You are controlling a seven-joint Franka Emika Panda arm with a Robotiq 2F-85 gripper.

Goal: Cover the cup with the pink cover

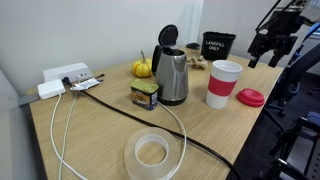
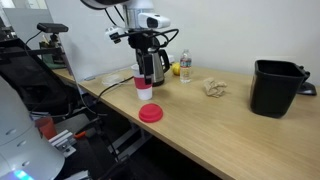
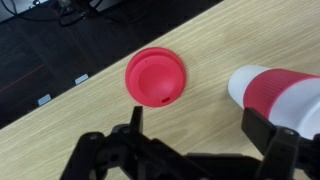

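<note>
The cup is white with a red-pink band and stands upright near the table edge, beside the steel kettle. It also shows in the other exterior view and at the right of the wrist view. The pink cover lies flat on the table next to the cup, seen also in an exterior view and in the wrist view. My gripper is open and empty. It hangs above the cover, with its fingertips near the height of the cup's top, in both exterior views.
A large clear tape roll, a small tin, a small pumpkin and a power strip with a black cable lie on the table. A black bin and crumpled paper are further along. The table edge is close to the cover.
</note>
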